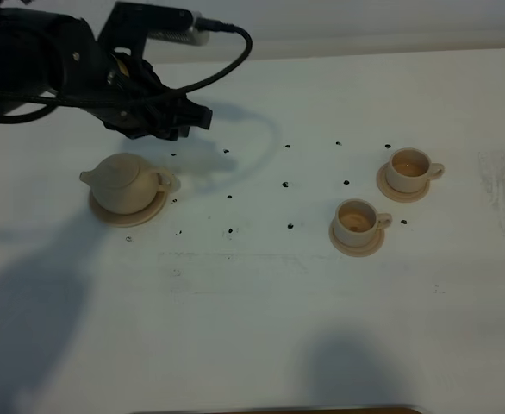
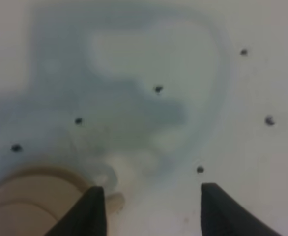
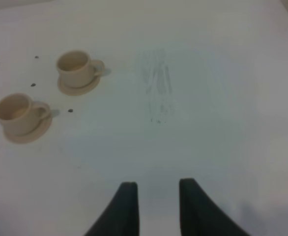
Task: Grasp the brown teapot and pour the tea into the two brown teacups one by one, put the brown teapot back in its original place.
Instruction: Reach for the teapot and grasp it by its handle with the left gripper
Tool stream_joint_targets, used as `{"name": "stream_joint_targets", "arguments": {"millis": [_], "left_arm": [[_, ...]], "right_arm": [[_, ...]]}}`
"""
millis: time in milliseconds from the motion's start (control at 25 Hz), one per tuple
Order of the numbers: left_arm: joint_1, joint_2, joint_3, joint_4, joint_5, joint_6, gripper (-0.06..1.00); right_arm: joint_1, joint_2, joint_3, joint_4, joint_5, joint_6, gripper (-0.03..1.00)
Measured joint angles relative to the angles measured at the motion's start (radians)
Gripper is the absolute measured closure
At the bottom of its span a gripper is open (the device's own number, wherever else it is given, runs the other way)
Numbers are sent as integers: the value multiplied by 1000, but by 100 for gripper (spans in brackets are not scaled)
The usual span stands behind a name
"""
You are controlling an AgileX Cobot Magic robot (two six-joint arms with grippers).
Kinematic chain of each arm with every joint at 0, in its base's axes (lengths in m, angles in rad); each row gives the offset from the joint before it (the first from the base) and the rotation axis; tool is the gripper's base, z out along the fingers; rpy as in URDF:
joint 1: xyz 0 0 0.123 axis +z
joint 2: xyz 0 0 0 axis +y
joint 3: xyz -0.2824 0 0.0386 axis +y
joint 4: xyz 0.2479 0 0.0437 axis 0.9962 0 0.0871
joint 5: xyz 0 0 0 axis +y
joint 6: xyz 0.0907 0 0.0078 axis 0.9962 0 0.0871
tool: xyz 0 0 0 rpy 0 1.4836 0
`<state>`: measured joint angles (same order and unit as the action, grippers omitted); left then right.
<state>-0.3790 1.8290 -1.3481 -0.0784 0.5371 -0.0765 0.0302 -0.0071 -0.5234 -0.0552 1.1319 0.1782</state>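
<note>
On the left of the table [image 1: 252,293], the brown teapot [image 1: 125,181] sat upright on its wide saucer [image 1: 128,220], lid on. The left gripper [image 2: 154,196] hung near its loop handle [image 1: 168,181], jaws partly open and empty. The right gripper [image 3: 158,191] was about half open and empty, well apart from the two brown teacups [image 1: 358,220]. Grasping looked like the step in hand. Next, the open jaws would need lowering squarely around the handle before closing.
</note>
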Motion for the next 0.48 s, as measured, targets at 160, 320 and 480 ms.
{"name": "stream_joint_targets", "arguments": {"millis": [160, 320, 480], "left_arm": [[-8, 24, 0, 53, 0, -67, 52], [-9, 48, 0, 87, -7, -99, 52], [-9, 79, 0, 104, -40, -122, 52]], "right_arm": [[0, 0, 0, 0, 0, 0, 74], [0, 0, 0, 0, 0, 0, 74], [0, 0, 0, 0, 0, 0, 74]]}}
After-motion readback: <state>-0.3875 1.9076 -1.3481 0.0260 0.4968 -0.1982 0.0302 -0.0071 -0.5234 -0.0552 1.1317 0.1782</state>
